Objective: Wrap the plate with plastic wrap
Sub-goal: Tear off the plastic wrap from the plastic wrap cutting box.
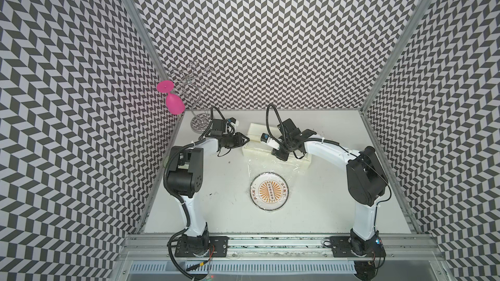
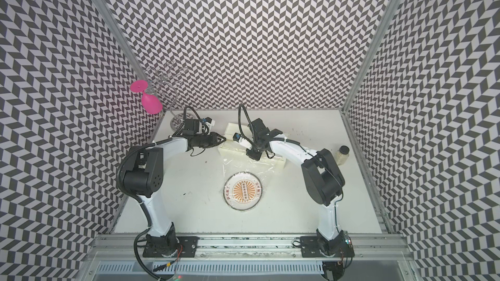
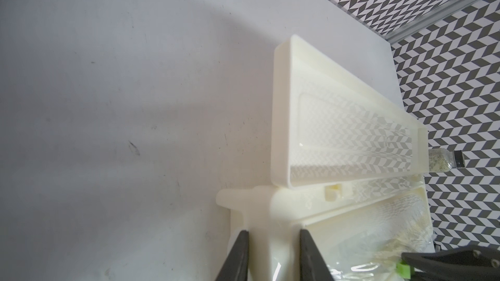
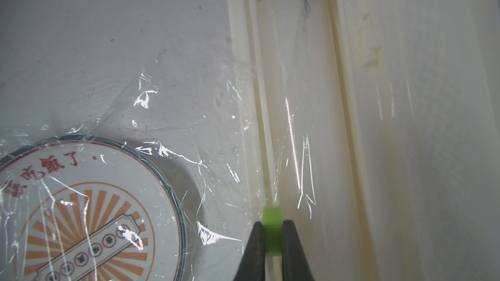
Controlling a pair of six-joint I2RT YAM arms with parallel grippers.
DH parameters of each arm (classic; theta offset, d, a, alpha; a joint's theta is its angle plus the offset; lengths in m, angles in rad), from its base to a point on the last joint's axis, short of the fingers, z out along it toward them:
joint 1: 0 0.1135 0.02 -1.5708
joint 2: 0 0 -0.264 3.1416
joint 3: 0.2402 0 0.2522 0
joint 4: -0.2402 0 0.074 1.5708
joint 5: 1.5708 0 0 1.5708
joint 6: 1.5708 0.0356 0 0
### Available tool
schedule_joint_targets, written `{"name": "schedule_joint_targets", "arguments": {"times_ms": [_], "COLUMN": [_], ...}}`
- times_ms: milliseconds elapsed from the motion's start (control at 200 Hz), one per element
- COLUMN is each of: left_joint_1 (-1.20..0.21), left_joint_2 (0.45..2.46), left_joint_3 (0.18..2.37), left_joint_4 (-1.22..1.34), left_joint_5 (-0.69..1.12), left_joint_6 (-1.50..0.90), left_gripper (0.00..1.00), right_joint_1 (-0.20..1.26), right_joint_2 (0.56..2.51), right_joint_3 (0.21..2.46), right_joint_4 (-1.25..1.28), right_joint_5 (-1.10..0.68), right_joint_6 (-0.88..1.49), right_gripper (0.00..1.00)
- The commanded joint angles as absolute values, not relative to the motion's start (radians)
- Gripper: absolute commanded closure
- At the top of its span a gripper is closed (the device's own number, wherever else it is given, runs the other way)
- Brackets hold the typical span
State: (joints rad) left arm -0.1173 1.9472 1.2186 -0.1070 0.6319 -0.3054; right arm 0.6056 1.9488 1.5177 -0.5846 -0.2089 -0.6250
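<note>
Pinching the green cutter tab, the right gripper is seemingly cutting the plastic wrap lying over the plate on the near side of the dispenser box, and should be sliding straight along the slot while the left gripper is clamping the box's left end.

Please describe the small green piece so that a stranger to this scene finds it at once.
Find the long cream dispenser box lying beyond the plate. On its rail nearest the plate, the right gripper pinches a small tab, the only green thing there.
</note>
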Motion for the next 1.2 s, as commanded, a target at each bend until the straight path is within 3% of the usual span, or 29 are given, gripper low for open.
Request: {"name": "schedule_joint_targets", "arguments": {"times_ms": [0, 671, 876, 976, 1132, 1192], "left_joint_1": [-0.103, -0.104, -0.132, -0.137, -0.151, -0.156], "left_joint_2": [2.019, 2.010, 2.014, 2.010, 2.006, 2.005], "left_joint_3": [1.166, 1.154, 1.159, 1.157, 1.154, 1.155], "left_joint_4": [-0.255, -0.253, -0.249, -0.246, -0.237, -0.234], "left_joint_5": [0.464, 0.446, 0.459, 0.467, 0.483, 0.488], "left_joint_6": [-0.281, -0.302, -0.303, -0.307, -0.314, -0.316], "left_gripper": [1.00, 1.00, 1.00, 1.00, 1.00, 1.00], "right_joint_1": [0.592, 0.574, 0.607, 0.612, 0.612, 0.612], "right_joint_2": [1.942, 1.775, 1.829, 1.855, 1.802, 1.775], "right_joint_3": [1.549, 1.372, 1.440, 1.479, 1.486, 1.488], "right_joint_4": [-0.599, -0.614, -0.607, -0.612, -0.600, -0.589], "right_joint_5": [-0.149, 0.127, 0.103, 0.131, 0.124, 0.131], "right_joint_6": [-0.627, -0.694, -0.625, -0.563, -0.465, -0.400], "right_gripper": [1.00, 1.00, 0.92, 0.84, 0.62, 0.59]}}
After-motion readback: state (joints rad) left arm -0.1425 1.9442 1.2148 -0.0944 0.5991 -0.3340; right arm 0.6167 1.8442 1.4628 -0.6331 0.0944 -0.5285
